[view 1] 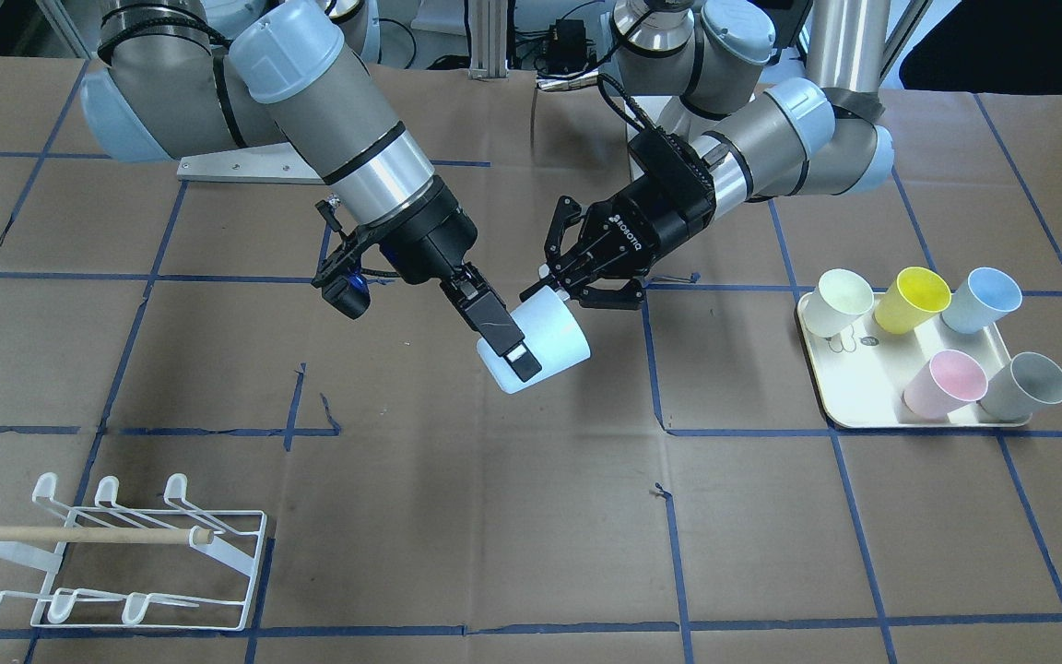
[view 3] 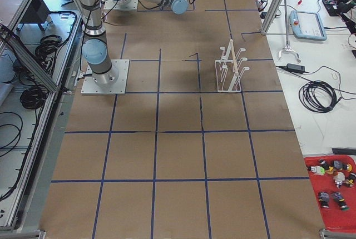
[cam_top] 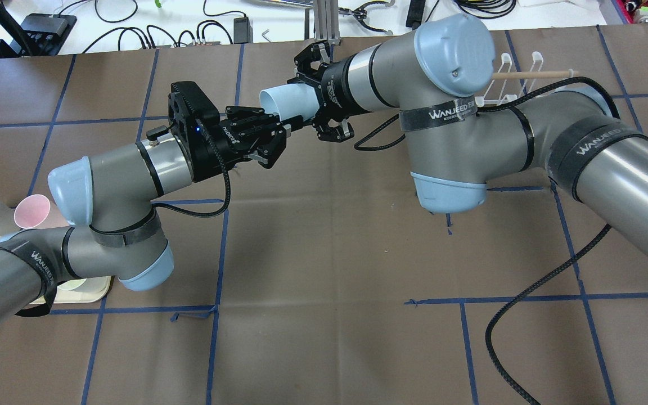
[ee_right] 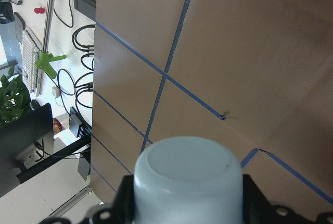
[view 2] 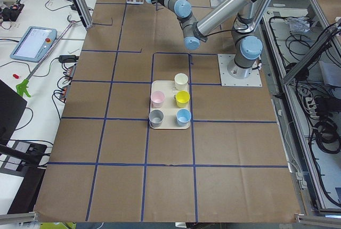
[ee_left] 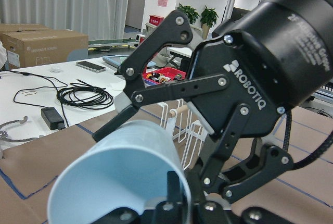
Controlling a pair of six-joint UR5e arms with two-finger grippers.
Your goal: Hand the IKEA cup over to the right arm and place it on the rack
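Observation:
A pale blue cup (view 1: pixel 560 334) hangs on its side in the air between my two grippers, above the middle of the table. My right gripper (view 1: pixel 531 350) is closing around its body near the base; one finger (view 1: pixel 499 327) lies flat on the outer wall. My left gripper (view 1: pixel 557 282) pinches the rim, with one finger inside the opening. In the overhead view the cup (cam_top: pixel 278 100) lies between the left gripper (cam_top: pixel 292 124) and the right gripper (cam_top: pixel 300 99). The left wrist view shows the open rim (ee_left: pixel 119 172), the right wrist view the base (ee_right: pixel 187 174). The white wire rack (view 1: pixel 125 553) stands empty.
A cream tray (view 1: pixel 858 410) on the left arm's side holds several cups: cream, yellow, blue, pink and grey. In the overhead view the rack (cam_top: pixel 504 70) is partly hidden behind the right arm. Blue tape lines cross the brown table cover.

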